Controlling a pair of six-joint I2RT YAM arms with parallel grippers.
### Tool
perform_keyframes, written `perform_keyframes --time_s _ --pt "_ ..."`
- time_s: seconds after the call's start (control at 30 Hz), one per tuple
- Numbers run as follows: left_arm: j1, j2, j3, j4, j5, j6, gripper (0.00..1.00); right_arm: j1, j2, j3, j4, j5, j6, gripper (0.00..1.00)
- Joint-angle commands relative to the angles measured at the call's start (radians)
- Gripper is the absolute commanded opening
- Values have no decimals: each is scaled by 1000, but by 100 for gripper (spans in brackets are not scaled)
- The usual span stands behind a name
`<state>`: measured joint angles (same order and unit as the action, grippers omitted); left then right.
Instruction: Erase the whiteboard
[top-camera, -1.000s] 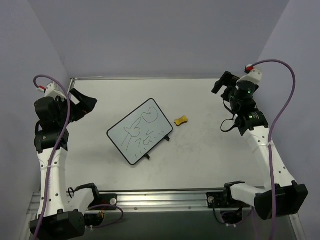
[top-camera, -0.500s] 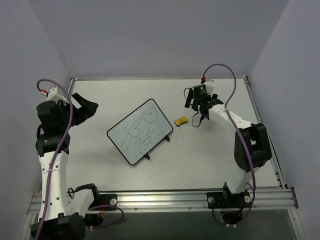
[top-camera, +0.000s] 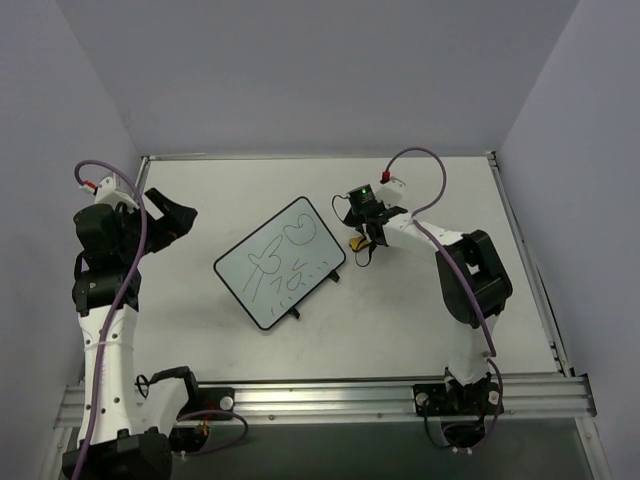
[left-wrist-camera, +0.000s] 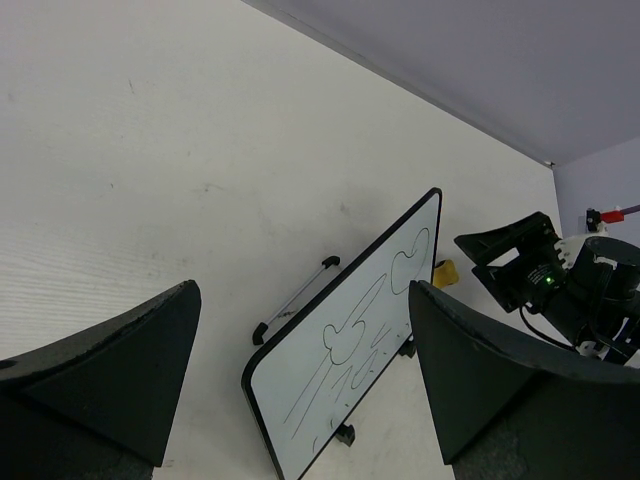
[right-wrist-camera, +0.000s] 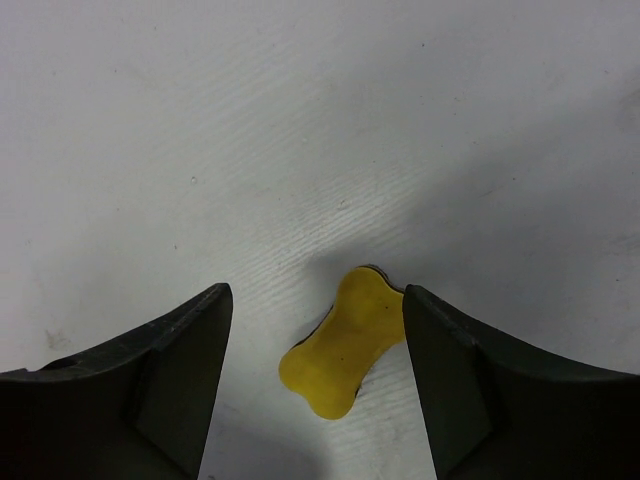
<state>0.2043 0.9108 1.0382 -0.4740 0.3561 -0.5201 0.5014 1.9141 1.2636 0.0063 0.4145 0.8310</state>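
Note:
The whiteboard (top-camera: 280, 262) lies at the middle of the table with dark marker scribbles on it, and in the left wrist view the whiteboard (left-wrist-camera: 350, 350) sits tilted on small black feet. A small yellow bone-shaped eraser (right-wrist-camera: 345, 355) lies flat on the table just right of the board. My right gripper (right-wrist-camera: 315, 300) is down over it, open, with a finger on each side. The right finger (right-wrist-camera: 450, 380) is at the eraser's end and the left one stands apart. From above, the right gripper (top-camera: 362, 225) hides most of the eraser (top-camera: 357, 244). My left gripper (top-camera: 175, 215) hangs open at the far left, holding nothing.
The table's back edge (top-camera: 320, 157) meets a grey wall, and walls close in on both sides. A metal rail (top-camera: 320, 395) with the arm bases runs along the near edge. The right arm's cable (top-camera: 420, 160) loops above its wrist.
The right arm has swung from the far right across to the eraser and come down over it, its jaws narrowing around it. The left arm and whiteboard have stayed put.

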Motion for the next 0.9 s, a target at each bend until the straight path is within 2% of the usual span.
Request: perform_keyframes --time_s 0.0,0.1,0.5,0.87 --pt "-3 -15 0 18 7 12 94 -7 -16 -4 -3 96 120 63" --pt "-3 -18 -1 20 11 12 94 -7 -15 -7 -40 99 151 56" --pt "-3 -18 -4 20 9 12 94 -3 -44 -86 -22 66 234 56" --pt "-3 -20 -6 20 7 12 94 25 2 -60 -31 64 264 56"
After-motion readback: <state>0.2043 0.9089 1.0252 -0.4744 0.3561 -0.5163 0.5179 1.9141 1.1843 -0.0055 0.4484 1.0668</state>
